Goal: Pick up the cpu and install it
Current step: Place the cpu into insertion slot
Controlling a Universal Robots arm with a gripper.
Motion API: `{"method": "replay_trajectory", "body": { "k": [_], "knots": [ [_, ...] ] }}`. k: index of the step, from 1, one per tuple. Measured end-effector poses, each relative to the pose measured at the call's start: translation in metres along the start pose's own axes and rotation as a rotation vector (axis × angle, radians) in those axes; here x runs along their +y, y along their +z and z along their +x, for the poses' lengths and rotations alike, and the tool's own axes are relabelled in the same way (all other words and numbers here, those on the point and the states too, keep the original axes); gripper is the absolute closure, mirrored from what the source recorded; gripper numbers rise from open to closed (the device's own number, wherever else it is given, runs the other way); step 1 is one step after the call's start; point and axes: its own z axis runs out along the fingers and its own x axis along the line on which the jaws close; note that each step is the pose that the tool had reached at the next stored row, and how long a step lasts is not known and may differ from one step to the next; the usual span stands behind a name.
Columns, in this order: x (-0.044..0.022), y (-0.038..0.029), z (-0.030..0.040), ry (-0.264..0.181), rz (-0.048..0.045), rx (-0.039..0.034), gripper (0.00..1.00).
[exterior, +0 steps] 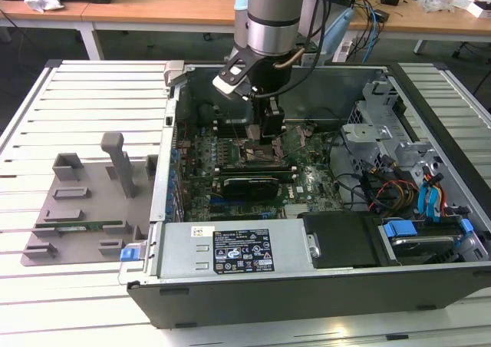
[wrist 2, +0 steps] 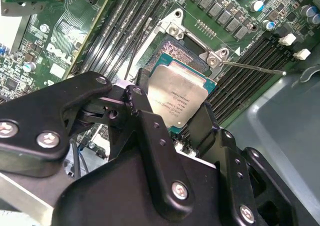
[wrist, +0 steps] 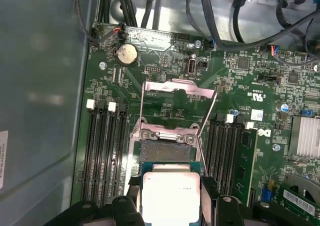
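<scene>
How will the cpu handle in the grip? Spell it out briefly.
The cpu looks stiff: a flat metal-topped plate held by its edges in the tool. Its shiny top and thin edges suggest it could slip if the grip loosens. Small and thin, it is probably light; the open socket's fine contacts hint rough pushing could do damage.

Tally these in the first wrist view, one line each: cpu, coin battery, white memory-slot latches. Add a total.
cpu: 1
coin battery: 1
white memory-slot latches: 4
Total: 6
</scene>
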Motion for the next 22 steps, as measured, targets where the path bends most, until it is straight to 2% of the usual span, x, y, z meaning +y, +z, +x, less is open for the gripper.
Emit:
{"method": "replay_trajectory", "body": {
  "k": [5,14,20,22],
  "knots": [
    [0.0,0.005,0.0003,0.0,0.0001,-0.0001,0.45],
    [0.0001,0.018,0.002,0.003,0.0002,-0.0003,0.45],
    [0.0013,0.0285,0.0028,0.078,0.005,-0.0025,0.45],
    [0.0013,0.0379,0.0033,0.085,0.0055,-0.0026,0.45]
  ]
}}
